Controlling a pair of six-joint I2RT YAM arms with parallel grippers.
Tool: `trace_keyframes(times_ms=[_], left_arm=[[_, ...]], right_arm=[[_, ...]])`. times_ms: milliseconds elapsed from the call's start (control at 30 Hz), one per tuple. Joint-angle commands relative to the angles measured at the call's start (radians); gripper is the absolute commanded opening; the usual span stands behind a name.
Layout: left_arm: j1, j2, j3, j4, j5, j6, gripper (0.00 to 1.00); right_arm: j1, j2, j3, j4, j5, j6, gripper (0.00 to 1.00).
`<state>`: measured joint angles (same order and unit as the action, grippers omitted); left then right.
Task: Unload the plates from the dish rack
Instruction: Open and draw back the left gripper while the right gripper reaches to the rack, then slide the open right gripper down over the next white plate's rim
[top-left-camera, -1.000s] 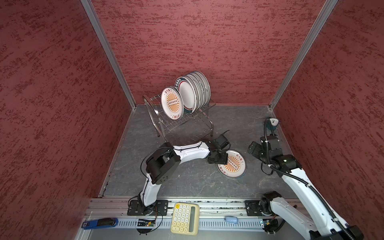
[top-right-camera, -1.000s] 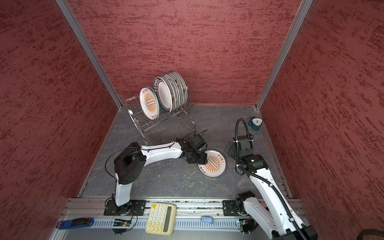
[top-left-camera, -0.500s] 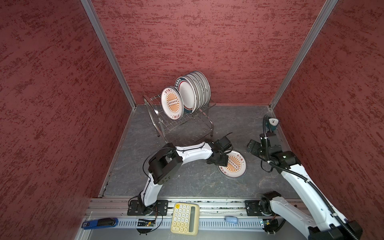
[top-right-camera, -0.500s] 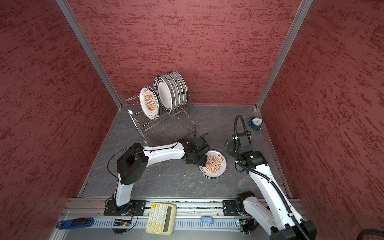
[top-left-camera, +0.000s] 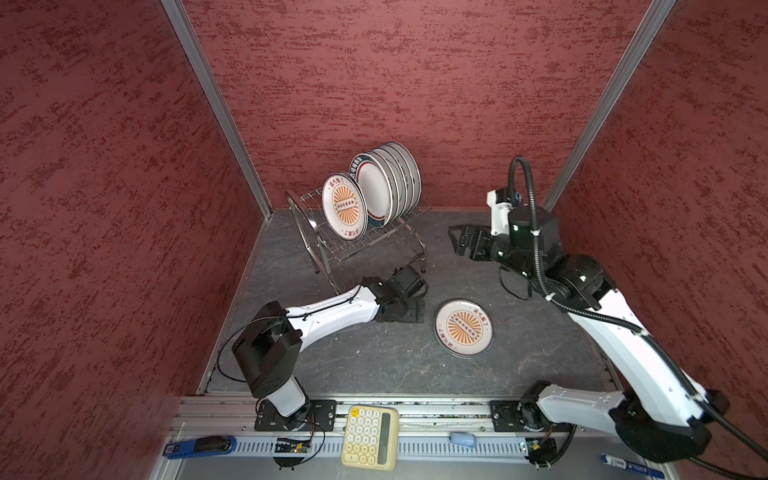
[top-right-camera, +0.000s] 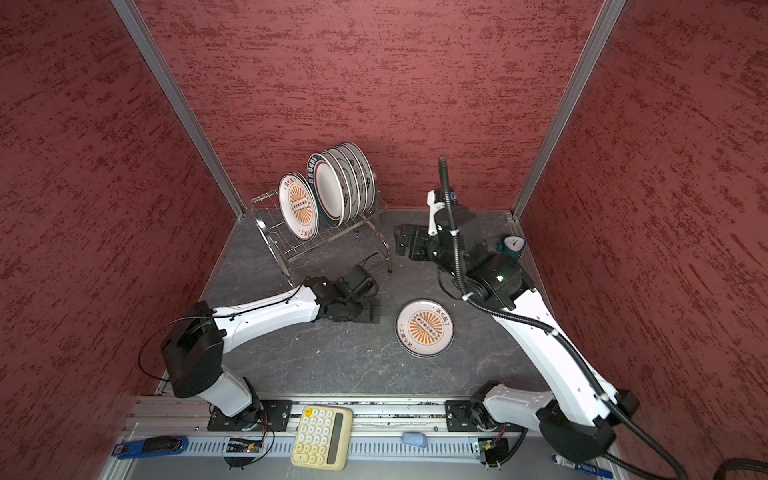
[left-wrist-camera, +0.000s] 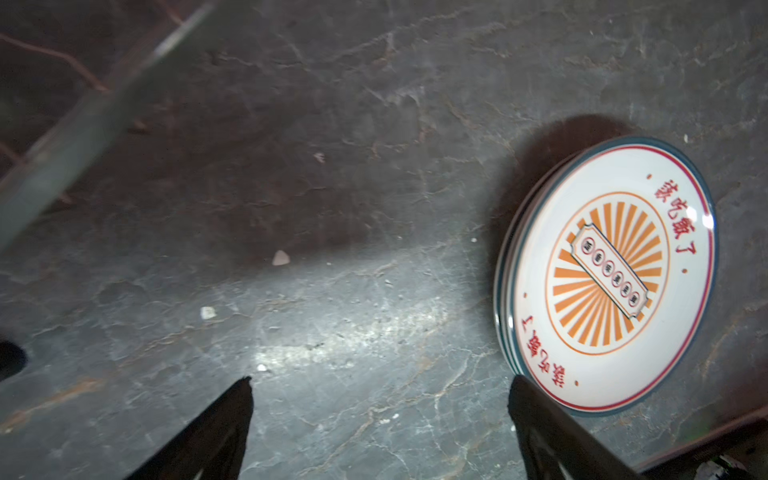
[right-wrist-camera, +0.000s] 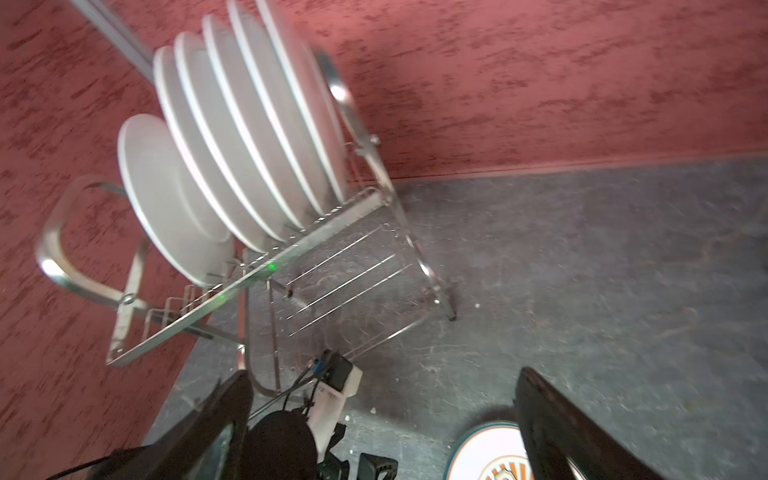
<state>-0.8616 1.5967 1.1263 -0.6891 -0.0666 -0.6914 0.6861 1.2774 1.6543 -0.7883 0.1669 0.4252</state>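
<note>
Left end effector (left-wrist-camera: 380, 382) — plate (left-wrist-camera: 606, 274) beside

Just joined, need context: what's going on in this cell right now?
Plate unloading, part way. A short stack of sunburst plates lies flat on the table. The left gripper is open beside it, empty. The right gripper, open too, faces the dish rack, where several plates stand on edge.

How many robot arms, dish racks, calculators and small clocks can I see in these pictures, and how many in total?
Robot arms: 2 (left arm, right arm)
Dish rack: 1
Calculator: 1
Clock: 1
Total: 5
</note>
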Motion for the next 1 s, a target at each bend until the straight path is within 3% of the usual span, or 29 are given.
trace_keyframes(times_ms=[0, 133, 367, 633, 767, 967], left_arm=[[0.031, -0.057, -0.055, -0.008, -0.035, -0.018, 0.99], [0.063, -0.138, -0.123, -0.019, -0.044, -0.038, 0.99], [0.130, -0.289, -0.221, -0.069, -0.041, -0.059, 0.99], [0.271, -0.487, -0.274, -0.174, 0.022, -0.042, 0.99], [0.315, -0.576, -0.265, -0.225, 0.054, -0.020, 0.99], [0.371, -0.671, -0.251, -0.303, 0.076, -0.014, 0.99]], right_arm=[[0.096, 0.121, 0.150, 0.000, 0.093, -0.082, 0.99], [0.198, 0.286, 0.360, -0.004, 0.133, -0.148, 0.96], [0.272, 0.504, 0.656, -0.034, 0.144, -0.189, 0.87], [0.277, 0.671, 0.850, -0.024, 0.116, -0.178, 0.65], [0.277, 0.743, 0.943, -0.026, 0.094, -0.175, 0.62], [0.273, 0.779, 0.951, 0.018, 0.147, -0.154, 0.57]])
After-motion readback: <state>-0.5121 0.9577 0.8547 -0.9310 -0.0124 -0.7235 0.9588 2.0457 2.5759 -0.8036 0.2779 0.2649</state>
